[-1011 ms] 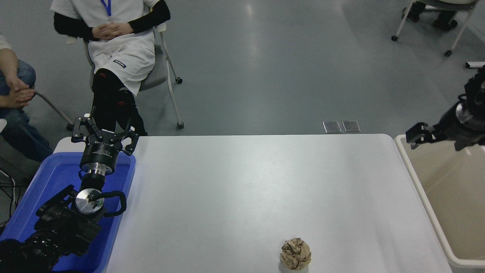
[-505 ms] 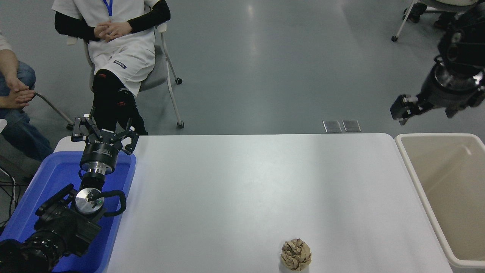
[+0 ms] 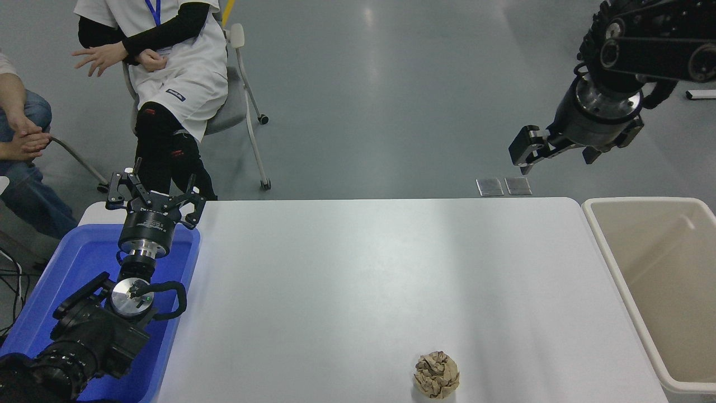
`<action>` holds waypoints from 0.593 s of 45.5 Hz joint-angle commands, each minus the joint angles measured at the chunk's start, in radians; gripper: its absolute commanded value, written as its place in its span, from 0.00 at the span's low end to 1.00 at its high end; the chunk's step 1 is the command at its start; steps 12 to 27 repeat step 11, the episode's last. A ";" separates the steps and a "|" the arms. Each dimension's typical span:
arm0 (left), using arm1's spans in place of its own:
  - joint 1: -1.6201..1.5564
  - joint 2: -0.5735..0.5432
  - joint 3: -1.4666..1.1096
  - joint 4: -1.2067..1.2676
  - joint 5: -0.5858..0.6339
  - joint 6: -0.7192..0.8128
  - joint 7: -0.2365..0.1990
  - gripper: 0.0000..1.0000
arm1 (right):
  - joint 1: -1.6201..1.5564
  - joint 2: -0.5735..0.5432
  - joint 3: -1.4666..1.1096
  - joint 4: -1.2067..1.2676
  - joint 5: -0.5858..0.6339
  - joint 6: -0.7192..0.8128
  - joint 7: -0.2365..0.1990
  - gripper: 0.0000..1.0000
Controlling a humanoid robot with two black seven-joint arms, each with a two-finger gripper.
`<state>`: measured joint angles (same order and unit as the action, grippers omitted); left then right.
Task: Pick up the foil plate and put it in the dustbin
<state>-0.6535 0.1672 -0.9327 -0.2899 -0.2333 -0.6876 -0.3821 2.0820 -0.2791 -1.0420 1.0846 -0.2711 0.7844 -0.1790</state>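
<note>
The foil plate does not show anywhere in the head view. The dustbin (image 3: 615, 263) is a beige bin standing at the table's right end, and the part of its inside that shows is bare. My right gripper (image 3: 558, 152) hangs high above the floor past the table's far right corner, up and to the left of the dustbin. Its fingers are spread and hold nothing. My left gripper (image 3: 154, 193) is parked over the blue tub at the lower left, open and empty.
A brown crumpled paper ball (image 3: 437, 375) lies near the table's front edge. A blue tub (image 3: 67, 263) stands at the table's left end. Two people sit at the far left, one on a wheeled chair (image 3: 246, 106).
My right arm has risen from over the dustbin and swung up and to the left. The seated person in white has lifted a hand.
</note>
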 commanded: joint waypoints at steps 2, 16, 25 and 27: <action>0.000 0.000 0.000 0.000 0.000 -0.001 0.000 0.99 | -0.010 0.003 0.008 0.000 0.024 0.001 0.001 1.00; 0.000 0.000 0.000 0.000 0.000 -0.001 0.000 0.99 | -0.019 0.003 0.003 0.000 0.024 0.001 0.001 1.00; 0.000 0.000 0.000 0.000 0.000 -0.001 0.000 0.99 | -0.019 0.003 0.003 0.000 0.024 0.001 0.001 1.00; 0.000 0.000 0.000 0.000 0.000 -0.001 0.000 0.99 | -0.019 0.003 0.003 0.000 0.024 0.001 0.001 1.00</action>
